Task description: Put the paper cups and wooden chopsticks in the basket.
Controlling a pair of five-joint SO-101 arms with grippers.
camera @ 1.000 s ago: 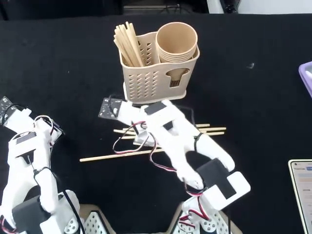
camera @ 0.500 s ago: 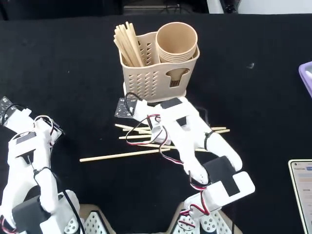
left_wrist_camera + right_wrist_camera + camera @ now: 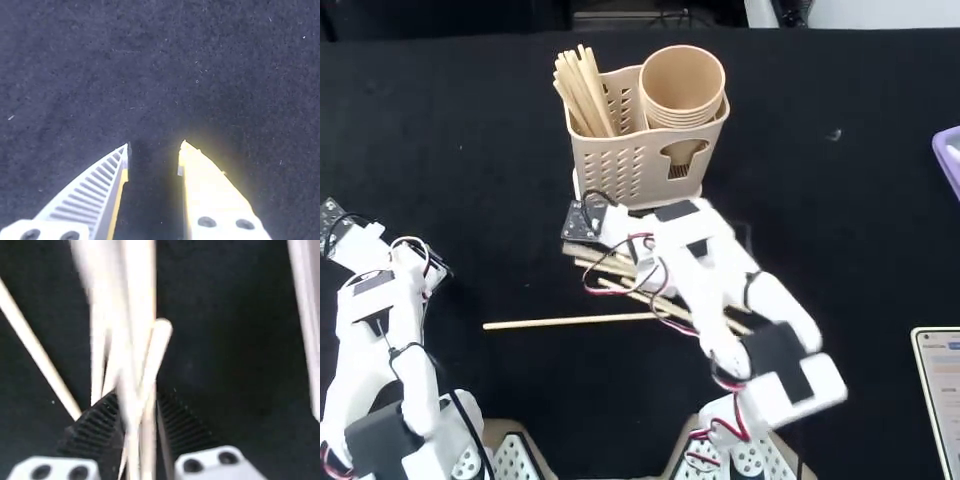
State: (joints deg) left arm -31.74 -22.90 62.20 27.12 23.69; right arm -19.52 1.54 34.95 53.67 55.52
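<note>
Bundle of wooden chopsticks (image 3: 135,305) was clamped between the ribbed dark pads of the right gripper (image 3: 137,399). The jaws were nearly closed on it. The sticks ran out past the fingertips, slightly crossed rather than parallel.

One loose chopstick (image 3: 570,321) lay flat on the black cloth (image 3: 840,230), off to the side of that gripper and apart from it.

The basket (image 3: 640,165) stood just ahead of the gripper: beige plastic, perforated walls, two compartments. One held upright sticks (image 3: 582,88), the other nested paper cups (image 3: 682,85).

Judged step: gripping the bundle down on the cloth, with the cups apparently done.

The next move would call for tipping the bundle near upright over the stick compartment. The sticks are thin and smooth and could fan out or slip.

Left gripper (image 3: 154,147): jaws part open, nothing between them, over bare cloth, well apart from the basket.
</note>
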